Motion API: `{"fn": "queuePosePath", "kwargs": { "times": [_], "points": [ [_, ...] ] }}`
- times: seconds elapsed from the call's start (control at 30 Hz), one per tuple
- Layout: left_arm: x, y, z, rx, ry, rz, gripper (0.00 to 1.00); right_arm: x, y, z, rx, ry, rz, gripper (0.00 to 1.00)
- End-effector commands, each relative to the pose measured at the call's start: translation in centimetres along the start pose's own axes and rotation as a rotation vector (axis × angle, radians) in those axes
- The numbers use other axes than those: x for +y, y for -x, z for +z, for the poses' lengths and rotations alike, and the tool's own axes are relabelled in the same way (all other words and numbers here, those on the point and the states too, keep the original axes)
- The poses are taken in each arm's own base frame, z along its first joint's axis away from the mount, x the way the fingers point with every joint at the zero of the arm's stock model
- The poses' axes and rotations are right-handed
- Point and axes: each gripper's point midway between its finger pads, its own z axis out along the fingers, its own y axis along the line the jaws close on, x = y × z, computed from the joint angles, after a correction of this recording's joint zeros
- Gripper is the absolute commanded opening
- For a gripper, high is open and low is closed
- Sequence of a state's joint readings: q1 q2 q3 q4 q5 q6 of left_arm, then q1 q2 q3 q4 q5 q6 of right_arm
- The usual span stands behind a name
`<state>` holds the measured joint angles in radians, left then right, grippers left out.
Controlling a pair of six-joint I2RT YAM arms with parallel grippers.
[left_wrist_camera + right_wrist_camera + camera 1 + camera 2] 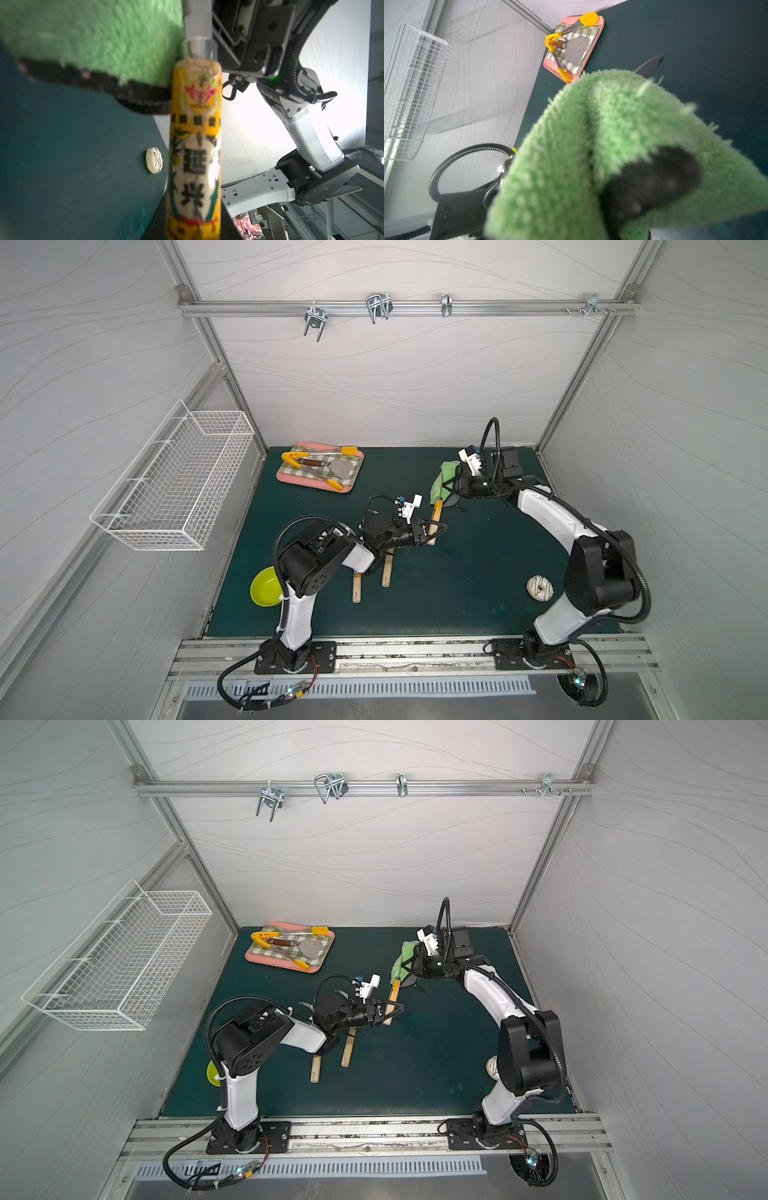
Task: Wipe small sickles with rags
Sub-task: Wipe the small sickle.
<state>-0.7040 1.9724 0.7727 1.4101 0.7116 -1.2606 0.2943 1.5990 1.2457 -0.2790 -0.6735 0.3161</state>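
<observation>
— Top views, both of them: how many sickles do you count?
— Three. One held sickle [436,515] is up off the green mat [457,593]. A second sickle [356,589] and a third sickle [387,570] lie side by side on the mat. Their handles show, but their blades are hidden under the left arm.
— And rags?
— One rag [441,485], light green with a dark edge. There is also one doughnut [540,587], one lime bowl [264,587], one wire basket [174,489] on the side wall and one pink tray [299,483].
— How does the held sickle sit in the left gripper?
— The left gripper [436,529] is clenched across its orange-labelled wooden handle. The handle sticks out on both sides of the fingers.
— And the right one?
— The right gripper [452,486] is clamped on the rag, which is draped over the blade end of that same sickle. In the right wrist view a dark blade tip [651,62] pokes out past the green pile.
— What is in the tray?
— A checked cloth [351,462], and on it one pair of yellow-tipped tongs [311,469] and one spatula [338,467].
</observation>
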Motion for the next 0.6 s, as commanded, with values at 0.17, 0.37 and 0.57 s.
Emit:
{"fn": "queuePosePath", "kwargs": {
  "times": [0.17,0.37,0.57],
  "points": [
    [1.2,0.1,0.8,0.058,-0.009,-0.036,0.0,4.8,-4.5,-2.5,0.071,0.055,-0.099,0.05],
    [2.1,2.1,-0.1,0.034,0.007,-0.036,0.0,4.4,-6.2,-4.9,0.068,-0.062,-0.072,0.05],
    [2.4,3.5,-0.5,0.036,0.044,-0.009,0.0,0.2,-8.2,-6.3,0.105,-0.301,-0.001,0.05]
  ]
}}
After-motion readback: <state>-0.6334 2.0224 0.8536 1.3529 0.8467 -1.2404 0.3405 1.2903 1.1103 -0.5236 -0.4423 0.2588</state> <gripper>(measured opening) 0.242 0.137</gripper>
